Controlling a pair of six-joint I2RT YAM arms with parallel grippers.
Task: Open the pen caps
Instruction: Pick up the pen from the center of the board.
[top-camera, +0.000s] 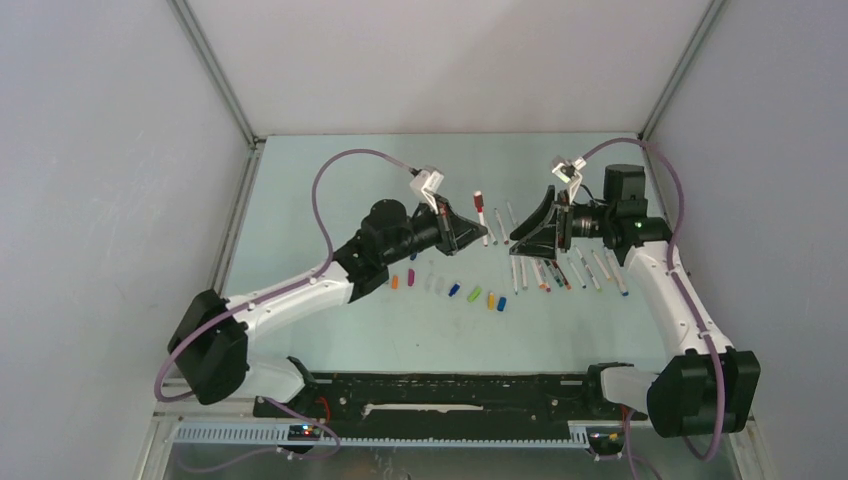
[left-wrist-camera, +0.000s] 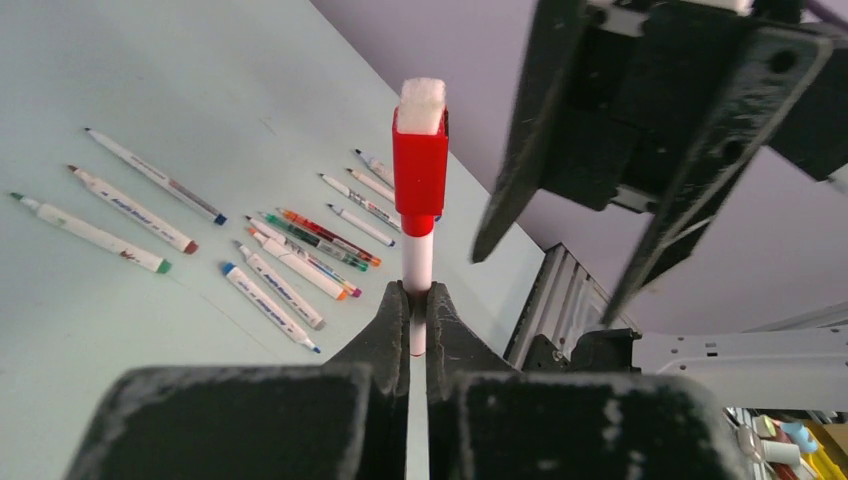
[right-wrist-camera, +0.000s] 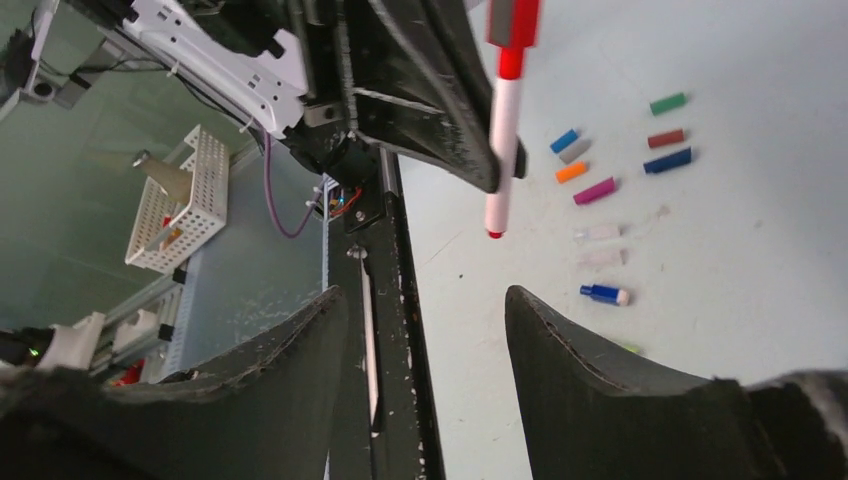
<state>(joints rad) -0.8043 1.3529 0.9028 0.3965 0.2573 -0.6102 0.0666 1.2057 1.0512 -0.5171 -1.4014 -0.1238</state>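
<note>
My left gripper (top-camera: 483, 237) (left-wrist-camera: 420, 295) is shut on a white pen barrel (left-wrist-camera: 418, 262) and holds it up off the table. The pen's red cap (left-wrist-camera: 420, 170) (top-camera: 478, 197), with a white top, is on its far end. My right gripper (top-camera: 525, 225) (right-wrist-camera: 422, 295) is open and empty, facing the left one, a little short of the pen (right-wrist-camera: 503, 150). In the left wrist view the right gripper's fingers (left-wrist-camera: 520, 150) stand apart just right of the red cap. Several loose caps (top-camera: 450, 290) (right-wrist-camera: 595, 190) in blue, orange, purple, green and red lie on the table.
Several uncapped pens (top-camera: 560, 272) (left-wrist-camera: 290, 250) lie in a row under the right arm. Two more pens (top-camera: 503, 225) lie between the grippers. A black rail (top-camera: 450, 395) runs along the near edge. Grey walls close the sides and back.
</note>
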